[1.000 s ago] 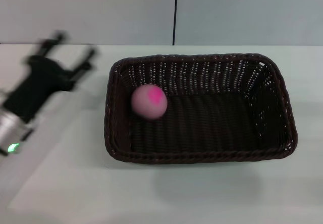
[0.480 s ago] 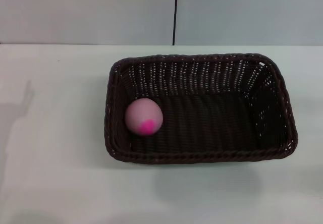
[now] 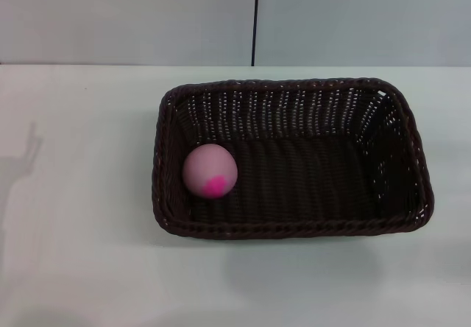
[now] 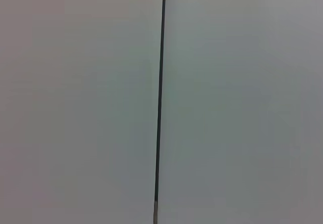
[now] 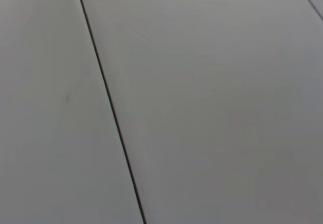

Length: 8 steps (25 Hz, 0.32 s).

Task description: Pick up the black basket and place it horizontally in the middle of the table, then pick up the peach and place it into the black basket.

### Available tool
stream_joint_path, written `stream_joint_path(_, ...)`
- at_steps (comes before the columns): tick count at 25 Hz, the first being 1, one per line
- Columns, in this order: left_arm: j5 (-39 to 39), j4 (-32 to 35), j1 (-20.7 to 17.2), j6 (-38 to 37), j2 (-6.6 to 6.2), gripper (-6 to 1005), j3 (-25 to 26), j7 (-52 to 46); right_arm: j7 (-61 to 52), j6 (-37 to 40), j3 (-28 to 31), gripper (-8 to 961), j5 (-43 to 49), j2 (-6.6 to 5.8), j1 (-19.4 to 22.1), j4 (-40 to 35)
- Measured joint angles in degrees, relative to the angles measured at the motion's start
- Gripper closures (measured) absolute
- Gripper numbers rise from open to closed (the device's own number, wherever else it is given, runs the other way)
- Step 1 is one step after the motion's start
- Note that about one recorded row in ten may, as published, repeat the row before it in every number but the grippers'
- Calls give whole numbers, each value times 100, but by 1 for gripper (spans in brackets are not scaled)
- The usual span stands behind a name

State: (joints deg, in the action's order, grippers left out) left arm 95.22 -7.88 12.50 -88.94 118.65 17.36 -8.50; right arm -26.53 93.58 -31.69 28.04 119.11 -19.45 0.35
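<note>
The black basket [image 3: 401,121] lies lengthwise across the middle of the white table [image 3: 81,253] in the head view. The peach [image 3: 210,170] rests inside the basket at its left end, with its magenta blotch facing the front. Neither gripper shows in any view. Only a faint shadow of an arm falls on the table at the far left. Both wrist views show only a plain grey wall with a dark seam.
A grey wall with a vertical dark seam [image 3: 255,18] stands behind the table. The seam also shows in the left wrist view [image 4: 159,108] and in the right wrist view [image 5: 108,103].
The left arm has pulled back out of the head view to the left. The peach rolled a little toward the basket's front left corner and has come to rest.
</note>
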Motion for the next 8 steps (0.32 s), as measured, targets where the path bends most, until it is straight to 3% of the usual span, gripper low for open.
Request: stream_joint_path(8,-2,-3,64,36,-4,165,8,57,4,-47,15,127,-29,-3,-21,-10)
